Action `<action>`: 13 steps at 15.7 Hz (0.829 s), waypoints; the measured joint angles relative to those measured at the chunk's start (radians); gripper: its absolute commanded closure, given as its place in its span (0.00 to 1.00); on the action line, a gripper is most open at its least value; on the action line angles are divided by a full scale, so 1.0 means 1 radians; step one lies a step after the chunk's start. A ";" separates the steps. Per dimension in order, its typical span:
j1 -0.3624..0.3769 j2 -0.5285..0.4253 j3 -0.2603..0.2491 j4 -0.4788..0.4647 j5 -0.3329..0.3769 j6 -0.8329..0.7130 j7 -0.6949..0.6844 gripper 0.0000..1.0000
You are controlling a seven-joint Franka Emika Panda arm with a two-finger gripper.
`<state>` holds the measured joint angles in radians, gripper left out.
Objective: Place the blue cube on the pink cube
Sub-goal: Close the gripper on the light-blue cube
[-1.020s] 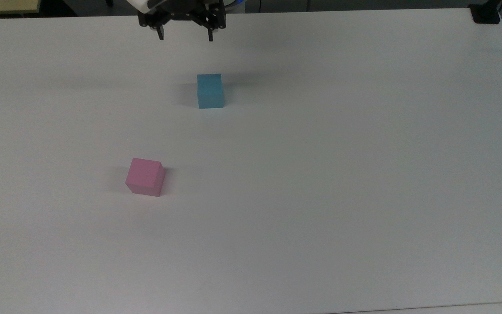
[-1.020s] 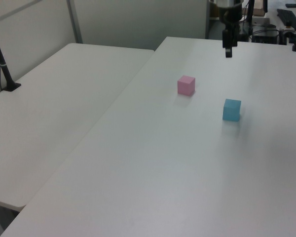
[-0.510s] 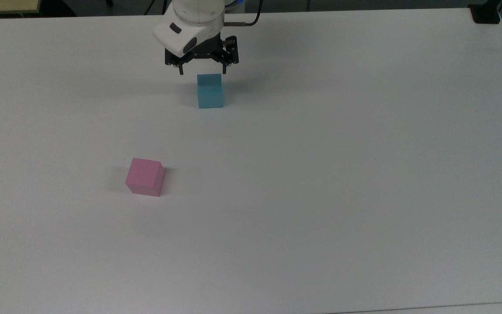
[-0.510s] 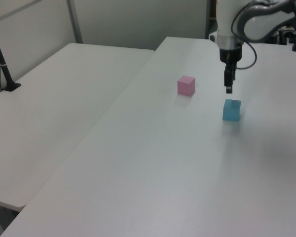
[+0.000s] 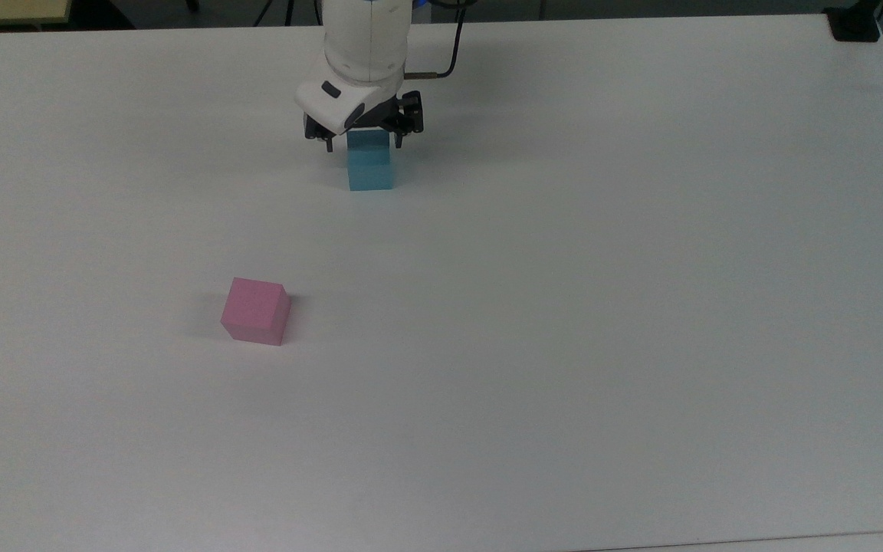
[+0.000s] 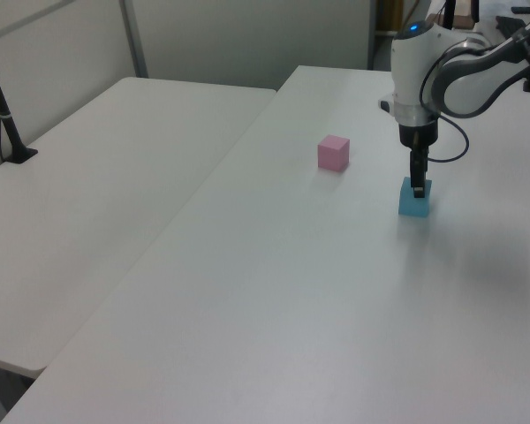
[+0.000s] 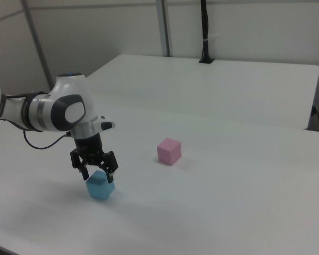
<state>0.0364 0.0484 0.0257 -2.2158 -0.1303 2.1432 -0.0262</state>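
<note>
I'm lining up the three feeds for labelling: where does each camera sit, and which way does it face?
Top view: high over the table, looking down; arm enters from the far edge, gripper open astride the blue cube.
Left view: raised at one table end, looking along it; the arm stands far right.
Right view: lower, opposite side; arm at left.
All share the blue cube and the pink cube.

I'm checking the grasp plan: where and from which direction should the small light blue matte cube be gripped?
Grip the small light blue matte cube across two opposite flat side faces, coming straight down. It sits flat on the white table with open space around it, and the open gripper already straddles its top.
</note>
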 measured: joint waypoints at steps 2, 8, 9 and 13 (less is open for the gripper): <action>0.001 0.017 0.000 0.000 0.000 0.022 0.000 0.00; 0.022 0.051 0.000 0.000 -0.007 0.047 0.016 0.90; 0.022 0.051 0.000 0.002 -0.010 0.047 0.016 0.92; 0.020 0.041 -0.004 0.034 -0.012 0.015 0.009 0.93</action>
<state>0.0562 0.0893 0.0214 -2.1820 -0.1418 2.1583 -0.0172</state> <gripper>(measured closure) 0.419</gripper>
